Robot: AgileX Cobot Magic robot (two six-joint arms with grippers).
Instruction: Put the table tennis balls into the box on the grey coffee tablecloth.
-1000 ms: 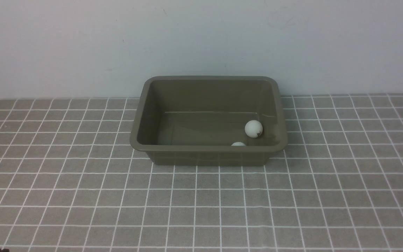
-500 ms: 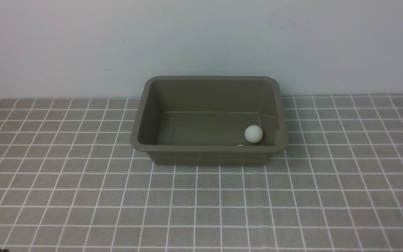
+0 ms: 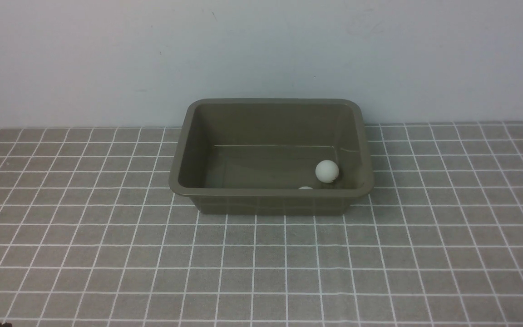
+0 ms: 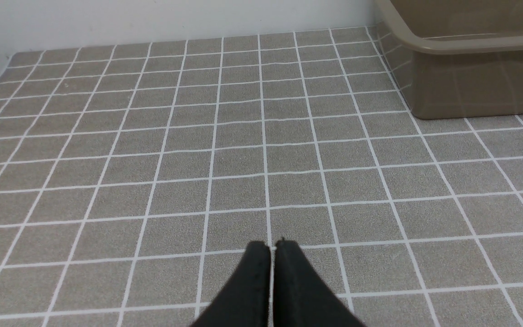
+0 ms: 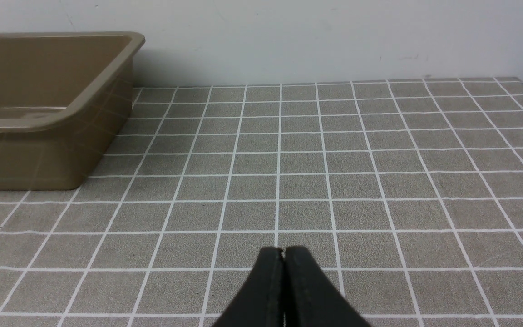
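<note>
Both grippers, left (image 4: 273,249) and right (image 5: 283,254), are closed with nothing held, over the grey coffee tablecloth (image 3: 252,254). Close together, beyond them, two table tennis balls (image 3: 327,171) lie inside the box (image 3: 270,193), towards its right end.

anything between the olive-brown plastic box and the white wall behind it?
Front view: only a bare sliver, if any; the olive-brown box's far rim overlaps the white wall, hiding whatever lies behind.
</note>
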